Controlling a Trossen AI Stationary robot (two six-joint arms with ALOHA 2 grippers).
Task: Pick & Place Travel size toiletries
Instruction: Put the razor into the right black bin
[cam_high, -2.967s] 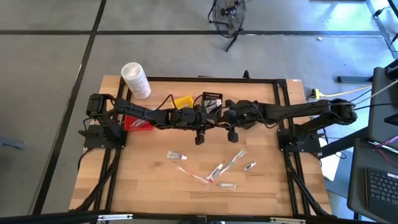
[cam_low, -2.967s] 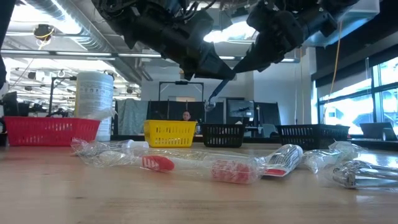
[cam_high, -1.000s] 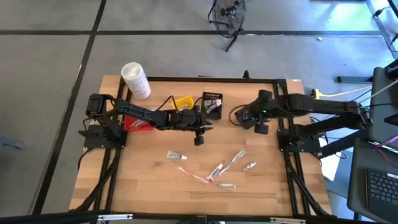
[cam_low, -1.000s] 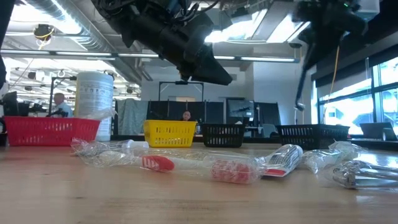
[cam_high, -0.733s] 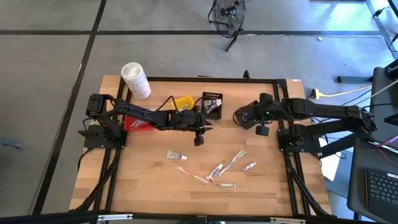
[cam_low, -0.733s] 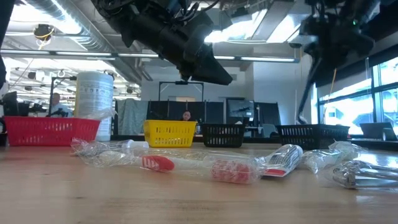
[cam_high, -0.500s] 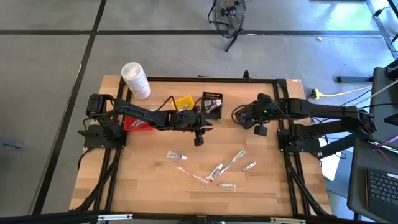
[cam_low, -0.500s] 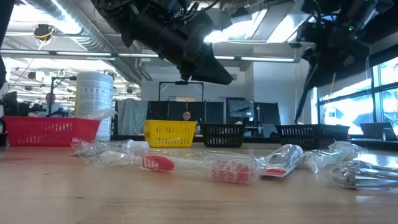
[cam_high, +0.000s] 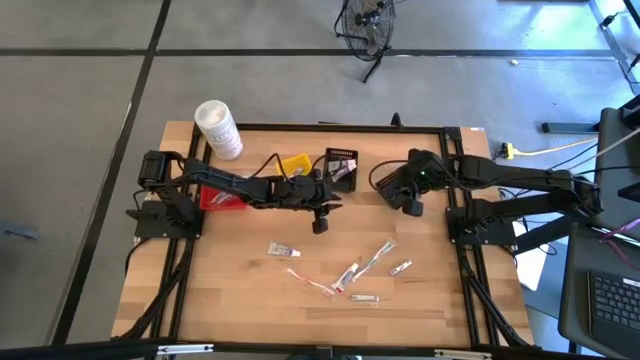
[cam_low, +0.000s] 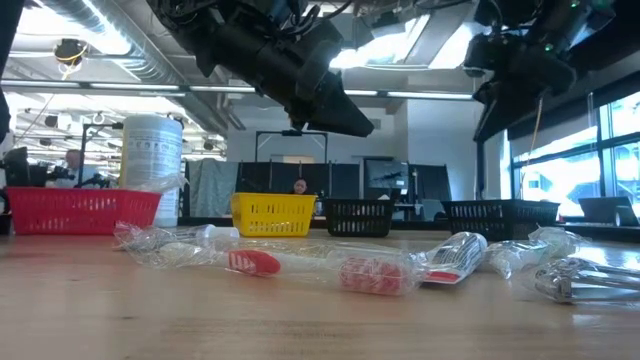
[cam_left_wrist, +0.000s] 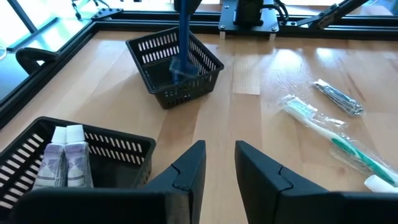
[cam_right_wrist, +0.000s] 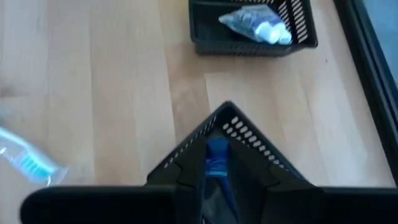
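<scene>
My right gripper (cam_right_wrist: 216, 169) is shut on a slim blue stick (cam_right_wrist: 216, 152) above a black slotted basket (cam_right_wrist: 249, 134) at the table's far right (cam_high: 388, 184). In the left wrist view the stick (cam_left_wrist: 185, 37) stands upright, its lower end inside that basket (cam_left_wrist: 165, 81). My left gripper (cam_left_wrist: 219, 165) hovers open over the table's middle (cam_high: 320, 222), touching nothing. Several wrapped toothbrushes, tubes and sachets lie flat on the near half of the table (cam_high: 375, 257) (cam_high: 283, 250) (cam_low: 320, 268). Two white tubes (cam_left_wrist: 62, 165) lie in a second black basket (cam_high: 341, 163). My right gripper pinches the blue stick near its upper end (cam_right_wrist: 216, 148) between its two fingers (cam_right_wrist: 189, 180), coming from above and pointing down. The stick hangs upright below the fingers, with its lower end (cam_left_wrist: 180, 70) down inside the black basket; whether it touches the floor I cannot tell.
A red basket (cam_high: 222, 200), a yellow basket (cam_high: 294, 163) and a big white tub (cam_high: 217, 128) stand along the far left. Black frame rails edge the table (cam_high: 455, 240). Bare wood lies between the baskets and the loose items. A person shows far behind in the low view (cam_low: 72, 160).
My right gripper has moved toward the table's right, coming over the black basket with the blue stick still in its hold. My left arm has kept still, and the loose items on the table have not moved.
</scene>
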